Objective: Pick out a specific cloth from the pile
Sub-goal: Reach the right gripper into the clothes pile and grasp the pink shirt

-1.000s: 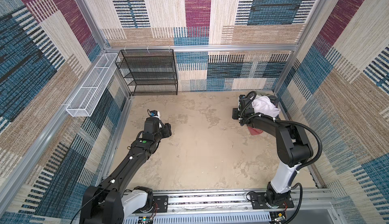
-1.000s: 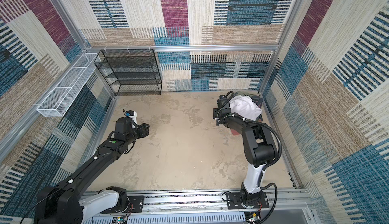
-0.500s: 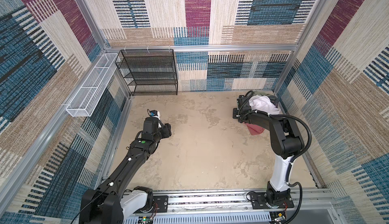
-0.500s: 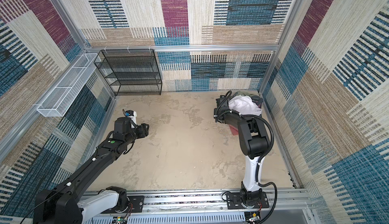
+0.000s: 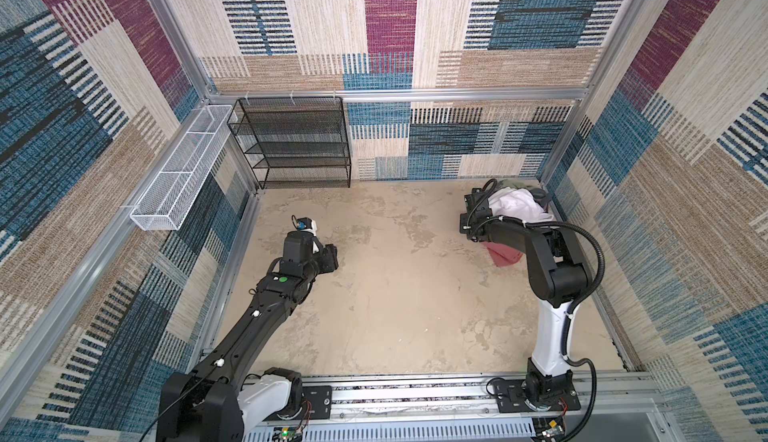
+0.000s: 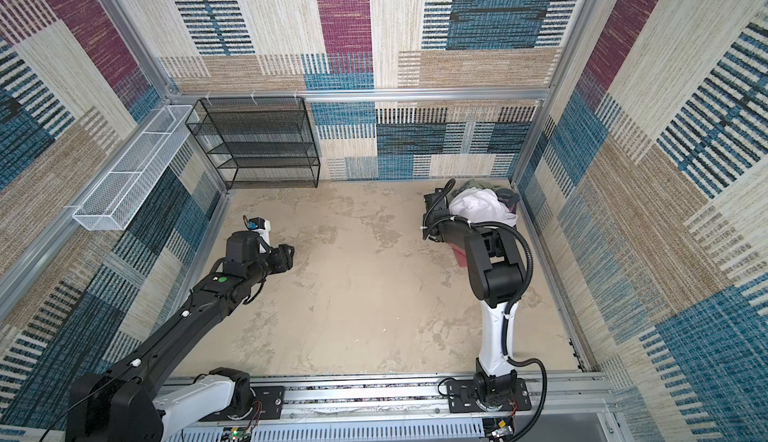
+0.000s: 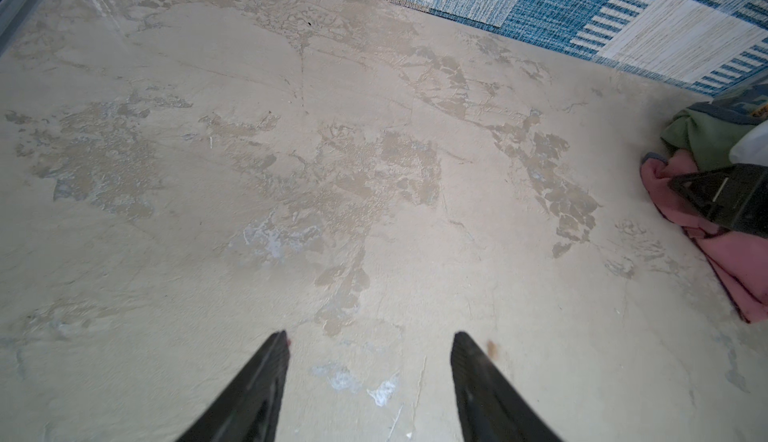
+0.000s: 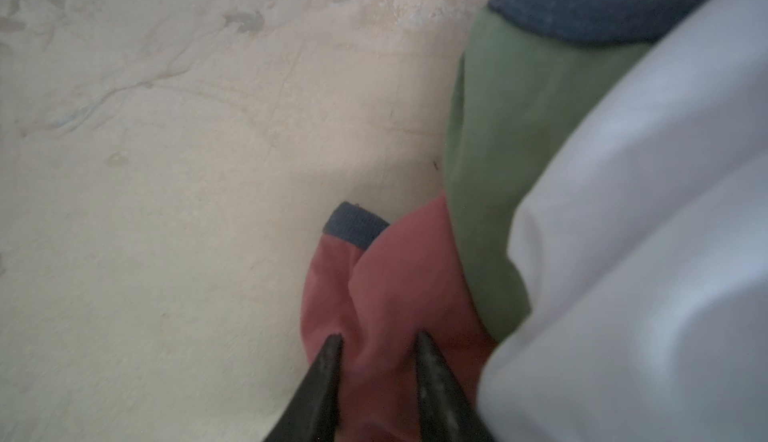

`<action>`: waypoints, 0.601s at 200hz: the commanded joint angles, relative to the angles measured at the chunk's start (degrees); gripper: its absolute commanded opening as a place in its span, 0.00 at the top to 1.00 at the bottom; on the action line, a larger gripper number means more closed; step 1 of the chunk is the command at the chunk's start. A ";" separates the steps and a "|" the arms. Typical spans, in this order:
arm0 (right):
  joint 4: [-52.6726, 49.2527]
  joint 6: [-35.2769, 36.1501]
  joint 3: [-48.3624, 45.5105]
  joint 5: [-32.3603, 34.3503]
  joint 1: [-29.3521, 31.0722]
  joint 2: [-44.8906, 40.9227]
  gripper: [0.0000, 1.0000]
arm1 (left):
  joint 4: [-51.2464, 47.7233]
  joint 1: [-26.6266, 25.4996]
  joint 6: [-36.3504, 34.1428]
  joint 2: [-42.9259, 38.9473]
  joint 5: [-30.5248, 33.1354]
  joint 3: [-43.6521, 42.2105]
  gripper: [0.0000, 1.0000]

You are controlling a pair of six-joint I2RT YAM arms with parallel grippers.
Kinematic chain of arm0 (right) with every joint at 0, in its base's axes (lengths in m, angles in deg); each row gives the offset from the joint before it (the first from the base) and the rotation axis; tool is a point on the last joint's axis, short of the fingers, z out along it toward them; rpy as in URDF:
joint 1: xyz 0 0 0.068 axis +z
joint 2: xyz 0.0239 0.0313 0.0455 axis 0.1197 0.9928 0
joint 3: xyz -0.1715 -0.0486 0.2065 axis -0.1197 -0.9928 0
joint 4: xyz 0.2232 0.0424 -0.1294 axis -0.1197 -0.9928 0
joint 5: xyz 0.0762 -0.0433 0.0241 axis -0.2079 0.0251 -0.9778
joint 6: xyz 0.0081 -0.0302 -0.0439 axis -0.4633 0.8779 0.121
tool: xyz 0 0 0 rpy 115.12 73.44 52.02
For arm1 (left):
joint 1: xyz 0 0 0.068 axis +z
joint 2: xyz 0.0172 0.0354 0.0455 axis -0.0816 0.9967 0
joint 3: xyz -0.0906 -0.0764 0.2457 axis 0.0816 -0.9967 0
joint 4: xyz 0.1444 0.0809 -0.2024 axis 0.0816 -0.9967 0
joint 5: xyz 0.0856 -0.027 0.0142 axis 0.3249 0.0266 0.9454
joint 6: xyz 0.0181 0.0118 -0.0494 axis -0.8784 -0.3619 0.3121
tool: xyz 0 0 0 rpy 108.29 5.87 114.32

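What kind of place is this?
Likely a robot test cell: two arms on a rail, carpet-covered walls in a metal frame, a pile of clothes on the floor.

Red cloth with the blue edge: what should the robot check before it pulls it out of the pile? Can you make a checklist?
1. Right fingers on the red cloth, not the green garment or white garment: ok, they straddle a red fold.
2. Grip tight enough: cannot tell.
3. Red cloth free to slide: not ok, the white garment overlaps it and may drag along.
4. Floor beside the pile bare for pulling: ok.
5. Left fingers out of the way: ok, open over bare floor.
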 commanded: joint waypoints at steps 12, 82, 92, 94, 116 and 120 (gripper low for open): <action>0.25 0.27 0.84 1.63 0.03 0.61 0.92 | -0.11 0.02 -1.31 0.00 0.28 0.24 0.35; 1.85 -0.25 -2.25 -2.00 -0.13 -7.48 1.00 | -0.29 0.01 -1.40 0.18 0.43 0.84 0.35; 1.98 -0.34 -2.56 -2.94 -0.51 -9.07 1.00 | -0.38 0.02 -1.34 0.21 0.16 1.05 0.35; 2.03 -0.41 -2.60 -3.11 -0.61 -9.39 1.00 | -0.37 0.01 -1.32 0.25 0.09 1.05 0.35; 2.32 -1.64 -3.35 -5.90 -2.80 -13.54 1.00 | -0.79 0.01 -1.36 0.50 -0.29 1.81 0.35; 2.50 -1.81 -3.40 -6.82 -3.33 -14.37 1.00 | -0.97 0.02 -1.40 0.52 -0.37 2.04 0.35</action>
